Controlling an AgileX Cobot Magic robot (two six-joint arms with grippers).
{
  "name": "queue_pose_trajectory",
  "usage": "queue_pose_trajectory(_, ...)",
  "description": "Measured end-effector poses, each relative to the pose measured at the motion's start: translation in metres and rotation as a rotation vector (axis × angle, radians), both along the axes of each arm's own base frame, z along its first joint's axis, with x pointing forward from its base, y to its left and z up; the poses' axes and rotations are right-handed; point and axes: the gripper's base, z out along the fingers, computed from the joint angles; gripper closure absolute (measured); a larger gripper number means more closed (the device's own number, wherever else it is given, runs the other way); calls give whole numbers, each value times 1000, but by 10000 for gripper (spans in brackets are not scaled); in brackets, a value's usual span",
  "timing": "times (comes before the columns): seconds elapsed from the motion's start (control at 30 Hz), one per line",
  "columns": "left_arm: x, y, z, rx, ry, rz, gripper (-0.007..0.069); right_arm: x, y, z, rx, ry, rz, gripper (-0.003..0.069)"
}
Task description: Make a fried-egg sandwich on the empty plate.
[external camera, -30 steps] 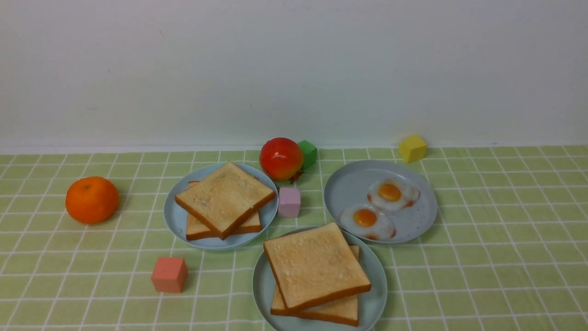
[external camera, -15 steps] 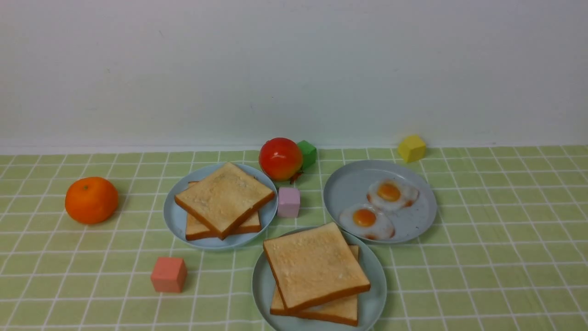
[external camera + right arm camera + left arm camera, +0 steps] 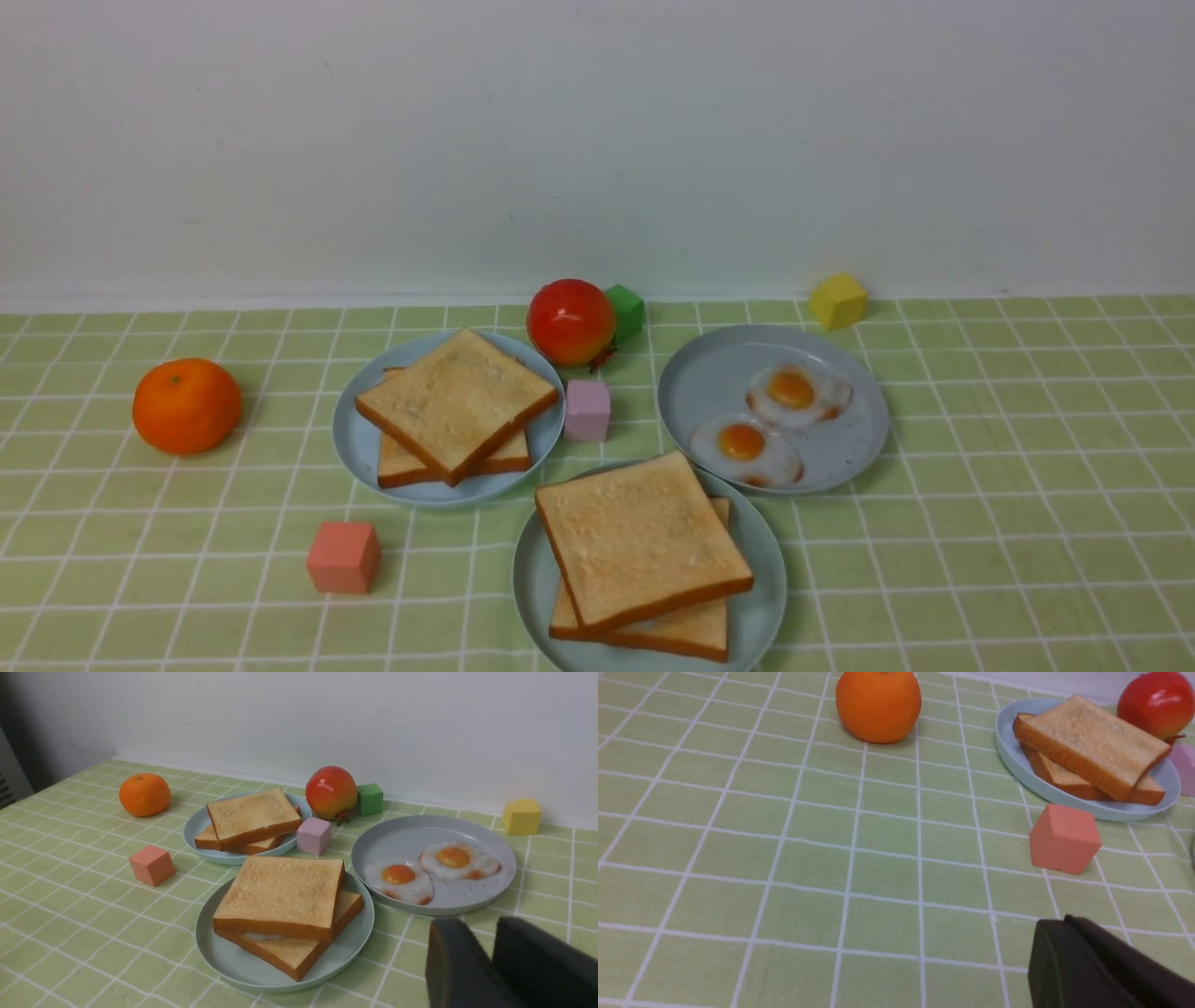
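The fried-egg sandwich point(image 3: 644, 551) lies on the pale mint plate point(image 3: 527, 579) at the front centre: two tan toast slices stacked askew. In the right wrist view a sliver of white egg point(image 3: 264, 936) shows between the slices of the sandwich point(image 3: 280, 896) on that plate point(image 3: 210, 947). Neither arm appears in the front view. My left gripper point(image 3: 1057, 921) is shut with nothing in it, over bare cloth near the salmon cube. My right gripper point(image 3: 481, 926) hangs to the right of the sandwich plate, its dark fingers slightly apart and empty.
A blue-grey plate point(image 3: 359, 439) with two loose toast slices stands back left. Another plate point(image 3: 691, 383) with two fried eggs stands back right. An orange point(image 3: 187, 406), a red fruit point(image 3: 570, 322) and pink point(image 3: 587, 410), green point(image 3: 625, 311), yellow point(image 3: 838, 301) and salmon point(image 3: 344, 557) cubes lie around.
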Motion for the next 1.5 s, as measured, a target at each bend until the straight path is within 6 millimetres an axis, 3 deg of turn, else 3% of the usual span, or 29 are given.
queue_pose_trajectory(0.73, 0, 0, -1, 0, 2, 0, 622, 0, 0, -1, -2, 3, 0, 480)
queue_pose_trajectory(0.97, 0, 0, -1, 0, 2, 0, 620, 4, -8, -3, -75, -4, -152, 471)
queue_pose_trajectory(1.1, 0, 0, -1, 0, 2, 0, 620, 8, -15, -21, -59, 86, -309, 464)
queue_pose_trajectory(1.3, 0, 0, -1, 0, 1, 0, 620, 9, -20, -79, 30, 238, -445, 454)
queue_pose_trajectory(1.5, 0, 0, -1, 1, 1, 0, 617, 11, -22, -81, 53, 199, -472, 447)
